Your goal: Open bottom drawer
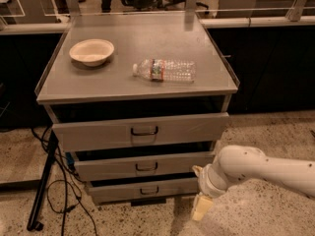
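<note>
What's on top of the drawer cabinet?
A cream bowl and a plastic bottle lying on its side. The gripper hangs low beside the bottom drawer. Drawer insides are hidden.

Speckled floor (256,221), dark cabinets (275,68)

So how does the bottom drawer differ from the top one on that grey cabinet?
The top drawer has the widest, tallest front; the bottom drawer the narrowest, shortest. The top drawer sits just under the tabletop, the bottom drawer near the floor. Both are grey with a dark central loop handle. The gripper hangs by the bottom drawer's right end, away from its handle.
</note>
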### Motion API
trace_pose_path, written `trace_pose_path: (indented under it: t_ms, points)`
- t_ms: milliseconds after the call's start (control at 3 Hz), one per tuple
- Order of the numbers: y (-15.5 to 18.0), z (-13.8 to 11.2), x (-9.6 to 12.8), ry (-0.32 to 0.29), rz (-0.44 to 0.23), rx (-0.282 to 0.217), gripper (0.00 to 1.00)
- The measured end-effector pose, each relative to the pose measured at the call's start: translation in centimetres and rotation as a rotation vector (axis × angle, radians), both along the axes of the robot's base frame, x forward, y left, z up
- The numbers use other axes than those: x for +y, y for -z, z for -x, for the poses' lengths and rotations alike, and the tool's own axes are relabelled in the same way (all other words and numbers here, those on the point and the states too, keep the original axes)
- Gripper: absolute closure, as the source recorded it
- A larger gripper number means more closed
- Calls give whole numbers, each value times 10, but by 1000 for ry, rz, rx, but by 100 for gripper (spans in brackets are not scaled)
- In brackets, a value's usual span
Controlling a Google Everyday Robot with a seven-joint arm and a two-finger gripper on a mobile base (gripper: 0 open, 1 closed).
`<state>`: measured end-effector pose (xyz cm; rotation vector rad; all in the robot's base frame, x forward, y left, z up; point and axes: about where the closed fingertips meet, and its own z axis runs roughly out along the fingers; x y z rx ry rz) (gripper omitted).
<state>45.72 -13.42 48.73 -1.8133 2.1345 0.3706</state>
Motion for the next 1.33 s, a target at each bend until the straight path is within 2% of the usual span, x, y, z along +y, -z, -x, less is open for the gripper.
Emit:
trace_pose_path:
  t_ms: [333,667,1000,1333]
  points:
    - [23,16,5,13,-80,-89,0]
    - [44,25,7,45,-129,-191,0]
    - [42,16,5,69,-137,-232,0]
    - [42,16,5,69,-137,-232,0]
